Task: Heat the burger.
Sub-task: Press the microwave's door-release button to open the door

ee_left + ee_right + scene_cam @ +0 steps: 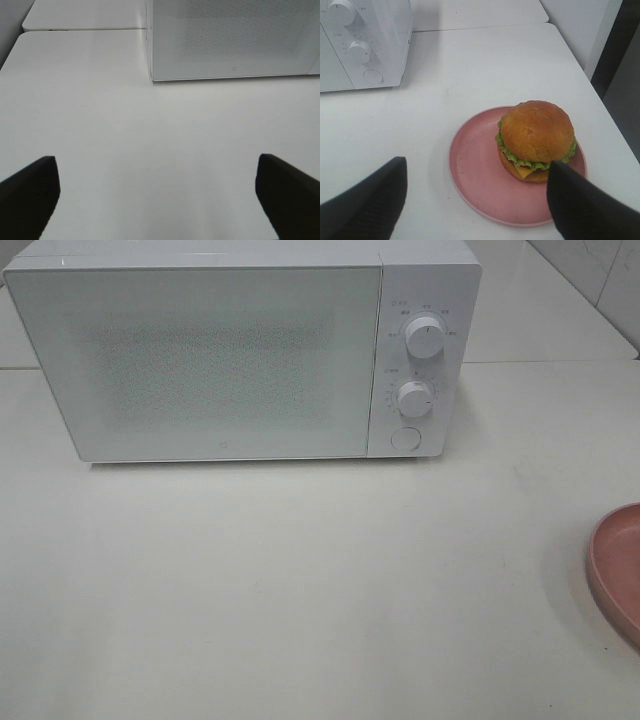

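We note left claw (157, 165) and right claw (477, 167) both spread, empty. The tall golden-bun burger (536, 137) on round pink plate (470, 150) sits just ahead of right claw, nearer one finger; we should centre it, then close gently.

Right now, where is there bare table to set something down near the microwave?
The white tabletop is bare all along the front of the shut white microwave oven, from the left edge across to the pink round plate. Only the right edge is crowded: that plate carries the golden-bun burger.
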Robot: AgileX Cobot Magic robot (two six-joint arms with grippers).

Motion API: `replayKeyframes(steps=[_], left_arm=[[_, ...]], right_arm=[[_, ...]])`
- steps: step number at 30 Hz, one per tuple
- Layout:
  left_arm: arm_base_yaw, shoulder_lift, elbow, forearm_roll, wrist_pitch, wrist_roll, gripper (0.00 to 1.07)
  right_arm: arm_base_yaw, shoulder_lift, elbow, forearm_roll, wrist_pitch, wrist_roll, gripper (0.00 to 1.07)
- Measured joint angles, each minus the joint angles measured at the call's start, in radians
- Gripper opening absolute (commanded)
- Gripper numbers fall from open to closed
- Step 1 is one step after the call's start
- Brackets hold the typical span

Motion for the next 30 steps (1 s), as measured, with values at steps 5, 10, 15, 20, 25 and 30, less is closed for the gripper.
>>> replayKeyframes(steps=[5, 10, 15, 20, 25, 30], left_arm=[[0.000, 0.000, 0.000, 0.000, 0.000, 0.000, 1.00], [0.000, 0.000, 0.000, 0.000, 0.000, 0.000, 1.00], [0.000, 0.000, 0.000, 0.000, 0.000, 0.000, 1.00], [0.000, 0.000, 0.000, 0.000, 0.000, 0.000, 1.00], [0.000, 0.000, 0.000, 0.000, 0.000, 0.000, 1.00], [0.000, 0.000, 0.000, 0.000, 0.000, 0.000, 1.00]], right_arm=[[0.000, 0.012, -0.036, 0.000, -0.001, 0.000, 0.75], [0.000, 0.073, -0.073, 0.000, -0.026, 0.000, 0.75], [0.000, 0.154, -0.080, 0.000, -0.043, 0.000, 0.75], [0.000, 0.233, -0.080, 0.000, -0.083, 0.000, 0.75], [0.000, 0.317, -0.080, 0.000, -0.174, 0.000, 0.75], [0.000, 0.384, -0.080, 0.000, -0.256, 0.000, 0.75]])
